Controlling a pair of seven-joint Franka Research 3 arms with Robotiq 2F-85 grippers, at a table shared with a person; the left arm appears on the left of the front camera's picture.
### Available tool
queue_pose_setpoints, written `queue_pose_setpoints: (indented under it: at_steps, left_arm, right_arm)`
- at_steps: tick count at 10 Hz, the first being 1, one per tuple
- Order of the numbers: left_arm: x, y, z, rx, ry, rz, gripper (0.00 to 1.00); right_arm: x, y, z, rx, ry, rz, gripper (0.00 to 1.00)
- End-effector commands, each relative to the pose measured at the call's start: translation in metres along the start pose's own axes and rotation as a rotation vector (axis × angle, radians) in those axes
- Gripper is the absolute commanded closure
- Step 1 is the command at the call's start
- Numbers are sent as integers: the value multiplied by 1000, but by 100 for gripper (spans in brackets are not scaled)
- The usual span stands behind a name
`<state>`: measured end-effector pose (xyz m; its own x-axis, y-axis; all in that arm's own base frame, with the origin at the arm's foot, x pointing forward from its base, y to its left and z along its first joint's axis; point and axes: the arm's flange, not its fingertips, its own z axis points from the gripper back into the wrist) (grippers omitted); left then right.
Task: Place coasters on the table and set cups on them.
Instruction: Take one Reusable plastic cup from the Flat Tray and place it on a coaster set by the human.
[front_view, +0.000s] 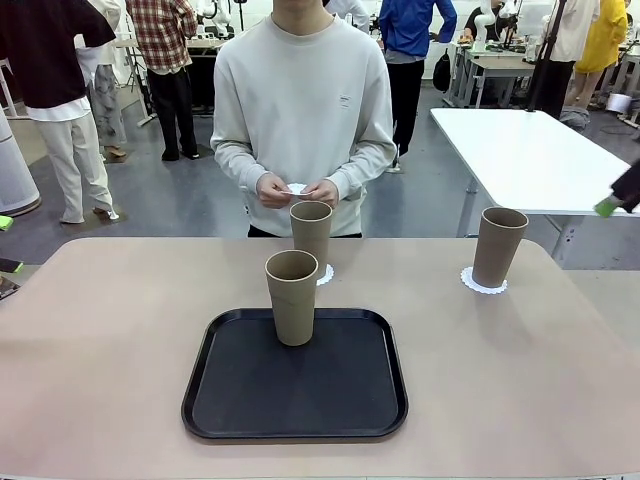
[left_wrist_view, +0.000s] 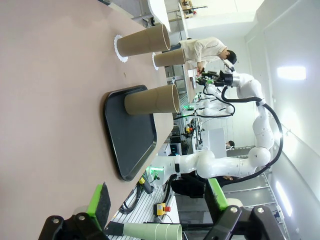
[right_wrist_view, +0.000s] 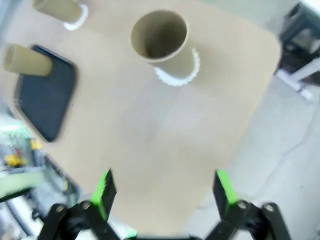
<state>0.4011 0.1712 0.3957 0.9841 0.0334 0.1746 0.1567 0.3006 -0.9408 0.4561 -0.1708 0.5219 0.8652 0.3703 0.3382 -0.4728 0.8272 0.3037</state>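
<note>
Standing on coasters on the table are two cups, a third cup sits on the black tray, left tool and right tool gape empty, and the sweatshirt mark is illegible.

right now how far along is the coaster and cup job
Done: middle cup on the middle coaster, right cup on the right coaster. In hand: the person's hands hold a white piece, probably the third coaster. Left: last cup stands on the tray; left gripper and right gripper open, empty.
</note>
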Motion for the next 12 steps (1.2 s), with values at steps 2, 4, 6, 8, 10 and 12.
queue_pose_setpoints:
  at_steps: [2, 4, 6, 8, 10, 12]
  left_arm:
    - [-1, -1, 2, -5, 8, -17, 0]
    - [-1, -1, 2, -5, 8, -17, 0]
    - [-1, -1, 2, -5, 8, -17, 0]
    - [-1, -1, 2, -5, 8, -17, 0]
    - [-1, -1, 2, -5, 8, -17, 0]
    - [-1, -1, 2, -5, 8, -17, 0]
  right_arm:
    - [-25, -70, 60, 546, -334, -120, 0]
    - [-53, -112, 61, 695, -473, -210, 0]
    - [-79, -129, 41, 756, -472, -282, 0]
    - [-101, -141, 14, 783, -424, -348, 0]
    - [-108, -146, -8, 812, -358, -355, 0]
    - [-108, -151, -22, 830, -322, -370, 0]
